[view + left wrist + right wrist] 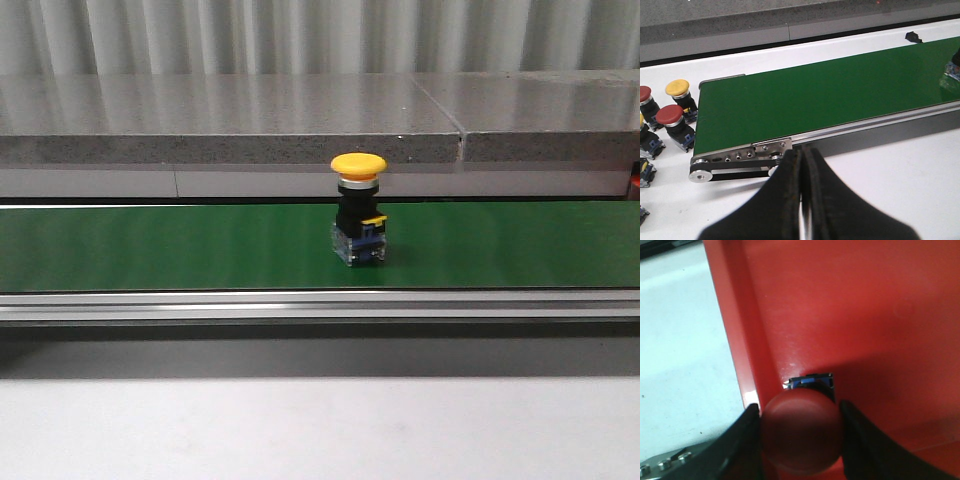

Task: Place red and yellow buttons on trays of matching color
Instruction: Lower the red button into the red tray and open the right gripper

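One red button [801,432] gripped, red tray [850,315]

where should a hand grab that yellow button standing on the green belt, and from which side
Probably from above, fingers closing on the black neck just under the yellow cap of the yellow button. It stands upright on the green belt, and the mushroom cap overhangs the neck, so it should catch on the fingers if the grip slips.
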Robot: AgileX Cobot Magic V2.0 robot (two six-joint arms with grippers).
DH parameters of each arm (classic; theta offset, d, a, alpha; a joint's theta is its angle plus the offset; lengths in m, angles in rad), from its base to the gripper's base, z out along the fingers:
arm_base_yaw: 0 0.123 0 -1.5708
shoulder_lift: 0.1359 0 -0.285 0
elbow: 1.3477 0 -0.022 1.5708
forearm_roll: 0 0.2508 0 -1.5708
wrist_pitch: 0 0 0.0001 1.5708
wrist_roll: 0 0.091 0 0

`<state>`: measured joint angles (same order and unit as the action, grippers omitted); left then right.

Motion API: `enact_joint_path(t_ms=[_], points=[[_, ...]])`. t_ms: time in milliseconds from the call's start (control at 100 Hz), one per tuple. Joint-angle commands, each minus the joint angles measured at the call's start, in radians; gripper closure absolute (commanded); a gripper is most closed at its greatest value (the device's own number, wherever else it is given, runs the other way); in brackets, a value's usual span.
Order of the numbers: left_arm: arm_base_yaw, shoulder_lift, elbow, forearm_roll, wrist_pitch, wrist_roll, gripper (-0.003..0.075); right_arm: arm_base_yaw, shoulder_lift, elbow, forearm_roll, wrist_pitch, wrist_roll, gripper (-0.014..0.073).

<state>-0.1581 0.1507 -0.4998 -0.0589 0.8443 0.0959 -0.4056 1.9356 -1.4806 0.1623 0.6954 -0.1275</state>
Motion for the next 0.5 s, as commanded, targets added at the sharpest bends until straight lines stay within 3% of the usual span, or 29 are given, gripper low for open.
enact_joint_path(t_ms=[0,230,490], points=[[-0.010,0.011,-0.025,-0.005,-0.077,-0.003,0.0741,-0.006,-0.038,-0.035,0.016,-0.054,-0.002,0.0342],[-0.010,0.011,-0.025,-0.005,-0.077,-0.003,0.0741,-0.006,-0.029,-0.035,0.017,-0.060,-0.002,0.0067],[-0.010,0.011,-0.025,-0.005,-0.077,-0.003,0.0741,-0.005,-0.072,-0.010,0.017,-0.081,-0.002,0.0048]])
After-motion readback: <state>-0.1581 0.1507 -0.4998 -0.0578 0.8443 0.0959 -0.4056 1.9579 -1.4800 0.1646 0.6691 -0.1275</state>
